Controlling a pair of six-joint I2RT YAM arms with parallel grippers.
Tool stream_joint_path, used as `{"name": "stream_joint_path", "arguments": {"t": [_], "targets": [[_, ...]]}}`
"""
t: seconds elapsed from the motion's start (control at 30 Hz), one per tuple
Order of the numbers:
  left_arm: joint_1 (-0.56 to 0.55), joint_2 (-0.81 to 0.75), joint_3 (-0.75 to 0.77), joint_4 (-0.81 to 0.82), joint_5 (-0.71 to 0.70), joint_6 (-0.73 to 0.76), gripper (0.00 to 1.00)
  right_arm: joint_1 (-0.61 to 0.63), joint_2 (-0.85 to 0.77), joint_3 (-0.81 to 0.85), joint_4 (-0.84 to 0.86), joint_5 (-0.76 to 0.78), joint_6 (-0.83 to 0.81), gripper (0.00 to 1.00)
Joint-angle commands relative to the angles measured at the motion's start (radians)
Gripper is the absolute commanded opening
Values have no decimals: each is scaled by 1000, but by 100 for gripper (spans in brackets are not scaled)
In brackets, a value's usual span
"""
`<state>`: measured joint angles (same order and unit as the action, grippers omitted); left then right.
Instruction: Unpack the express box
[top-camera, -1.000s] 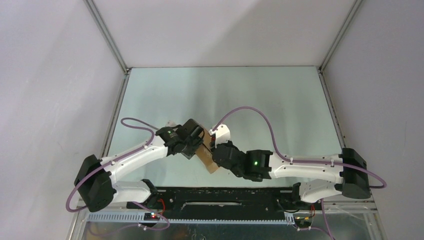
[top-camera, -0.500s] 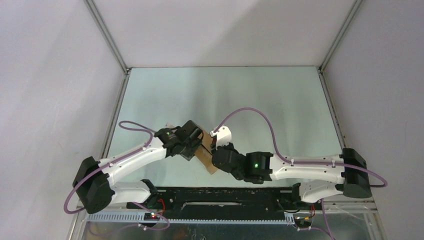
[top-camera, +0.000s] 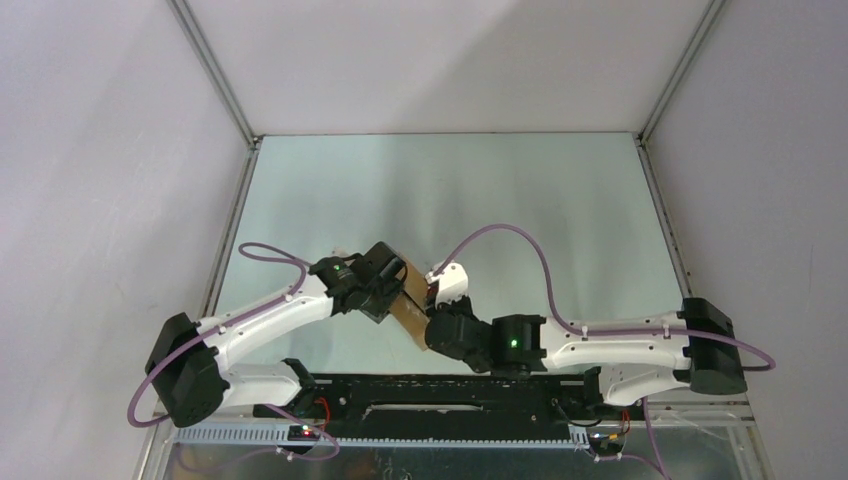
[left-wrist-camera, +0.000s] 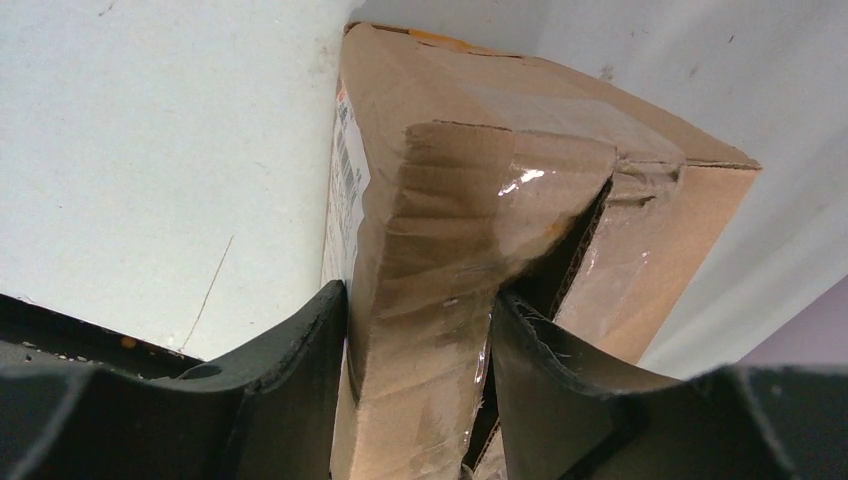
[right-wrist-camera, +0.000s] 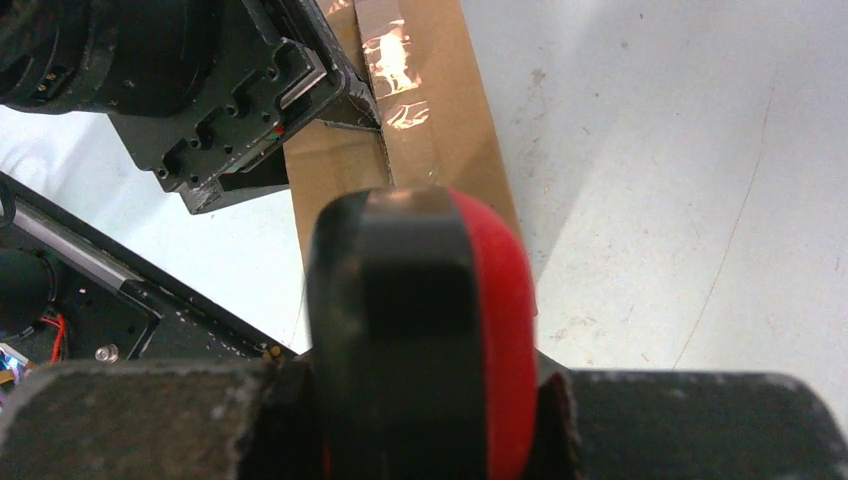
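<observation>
You're looking at matt brown corrugated cardboard on the express box (left-wrist-camera: 450, 200), creased, with glossy clear tape (left-wrist-camera: 520, 180) wrinkled over its seam. The utility knife (right-wrist-camera: 420, 330) looks like smooth black-and-red plastic. The table (left-wrist-camera: 150, 150) is pale, matt and lightly scratched.

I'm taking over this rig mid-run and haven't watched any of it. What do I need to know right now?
Left hand: clamped on an end flap of the express box, one finger in the split seam.
Right hand: shut on the red-and-black utility knife, aimed at the box's taped face.
Box: between the two arms, near the front of the table.
Done: seam open at the left hand's end.
Left: cut the remaining tape, open the flaps, empty the box. Contents unseen.
</observation>
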<state>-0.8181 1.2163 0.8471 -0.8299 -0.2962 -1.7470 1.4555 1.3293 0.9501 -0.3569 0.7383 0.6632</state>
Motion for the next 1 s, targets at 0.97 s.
{"name": "stream_joint_path", "arguments": {"t": [0.97], "targets": [[70,4,8,-73,-200,-80,20,183,29,-139,-62,45,95,0]]}}
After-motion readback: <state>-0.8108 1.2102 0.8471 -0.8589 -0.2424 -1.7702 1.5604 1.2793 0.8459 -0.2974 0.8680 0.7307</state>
